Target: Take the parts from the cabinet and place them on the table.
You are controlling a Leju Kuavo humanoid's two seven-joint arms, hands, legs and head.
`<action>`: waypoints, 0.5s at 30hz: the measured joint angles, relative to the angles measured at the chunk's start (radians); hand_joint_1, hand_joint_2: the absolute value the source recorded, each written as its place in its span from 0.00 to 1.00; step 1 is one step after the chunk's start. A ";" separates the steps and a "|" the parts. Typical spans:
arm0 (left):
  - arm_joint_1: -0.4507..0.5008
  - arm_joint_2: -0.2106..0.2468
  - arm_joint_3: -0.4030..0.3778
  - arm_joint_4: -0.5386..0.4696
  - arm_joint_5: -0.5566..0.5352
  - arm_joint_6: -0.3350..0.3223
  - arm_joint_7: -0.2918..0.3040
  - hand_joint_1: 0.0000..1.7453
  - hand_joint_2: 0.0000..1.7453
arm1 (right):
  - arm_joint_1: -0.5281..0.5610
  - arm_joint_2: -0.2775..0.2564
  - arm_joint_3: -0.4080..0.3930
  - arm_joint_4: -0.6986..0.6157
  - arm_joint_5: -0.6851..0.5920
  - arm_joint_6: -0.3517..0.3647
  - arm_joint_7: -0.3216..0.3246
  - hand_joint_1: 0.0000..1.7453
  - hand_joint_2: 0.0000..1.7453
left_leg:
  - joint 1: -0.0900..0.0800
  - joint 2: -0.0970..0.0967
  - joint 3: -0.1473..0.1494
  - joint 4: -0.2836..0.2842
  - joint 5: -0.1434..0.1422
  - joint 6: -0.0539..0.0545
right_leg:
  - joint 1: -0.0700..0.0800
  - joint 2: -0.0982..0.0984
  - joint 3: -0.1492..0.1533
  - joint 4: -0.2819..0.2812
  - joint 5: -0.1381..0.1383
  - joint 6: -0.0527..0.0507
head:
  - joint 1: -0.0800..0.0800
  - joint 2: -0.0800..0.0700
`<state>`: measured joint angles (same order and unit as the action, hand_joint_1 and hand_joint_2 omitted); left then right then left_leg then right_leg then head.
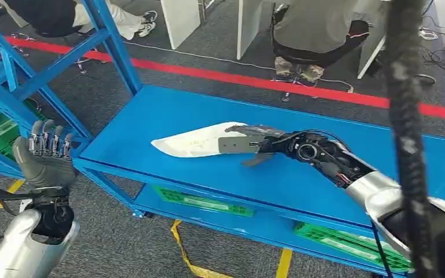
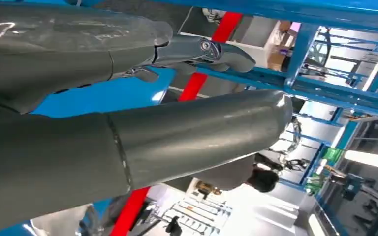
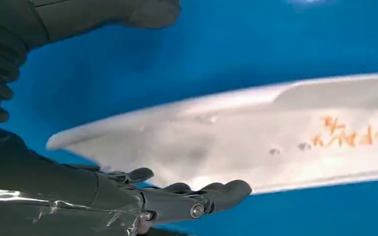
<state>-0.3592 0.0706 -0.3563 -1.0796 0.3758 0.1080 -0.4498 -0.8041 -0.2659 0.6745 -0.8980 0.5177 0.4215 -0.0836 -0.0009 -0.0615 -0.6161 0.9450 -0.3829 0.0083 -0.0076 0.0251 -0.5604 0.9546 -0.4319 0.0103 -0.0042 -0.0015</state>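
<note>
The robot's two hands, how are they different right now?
The right hand reaches out over the blue shelf at the white part; the left hand is raised beside the shelf, holding nothing. The right hand's fingers lie flat; the left hand's point upward. Both have dark fingers.

The desk (image 1: 150, 116) is bright blue, as is the cabinet (image 1: 11, 69) frame at ten o'clock. On the desk lies a white part (image 1: 191, 142); the right wrist view shows small orange markings on it. The right robot hand (image 1: 249, 145) is dark grey on a silver arm, and the left robot hand (image 1: 45, 152), at eight o'clock, is grey too. Green crates (image 1: 203, 202) sit below. The grey floor (image 1: 208, 40) carries a red stripe (image 1: 266, 82) and yellow tape (image 1: 185, 255).
</note>
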 joint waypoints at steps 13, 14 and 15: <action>0.004 -0.001 0.000 -0.008 0.013 0.008 0.002 0.00 0.00 | -0.013 0.043 0.101 0.127 0.036 -0.017 -0.076 0.00 1.00 | 0.000 0.000 0.000 0.000 0.000 0.000 | 0.000 0.000 0.000 0.000 0.000 0.000 | 0.001 0.000; 0.004 -0.001 0.000 -0.008 0.013 0.008 0.002 0.00 0.00 | -0.021 0.049 0.110 0.147 0.036 -0.017 -0.079 0.00 1.00 | 0.000 0.000 0.000 0.000 0.000 0.000 | 0.000 0.000 0.000 0.000 0.000 0.000 | 0.001 0.000; 0.004 -0.001 0.000 -0.008 0.014 0.008 0.002 0.00 0.00 | -0.026 0.051 0.117 0.159 0.040 -0.018 -0.081 0.00 1.00 | 0.000 0.000 0.000 0.000 0.000 0.000 | 0.000 0.000 0.000 0.000 0.000 0.000 | 0.000 0.000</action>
<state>-0.3552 0.0694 -0.3563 -1.0872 0.3902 0.1160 -0.4475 -0.8299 -0.2148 0.7912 -0.7393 0.5577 0.4036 -0.1648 -0.0009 -0.0613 -0.6157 0.9452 -0.3829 0.0083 -0.0077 0.0253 -0.5603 0.9543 -0.4319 0.0103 -0.0038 -0.0015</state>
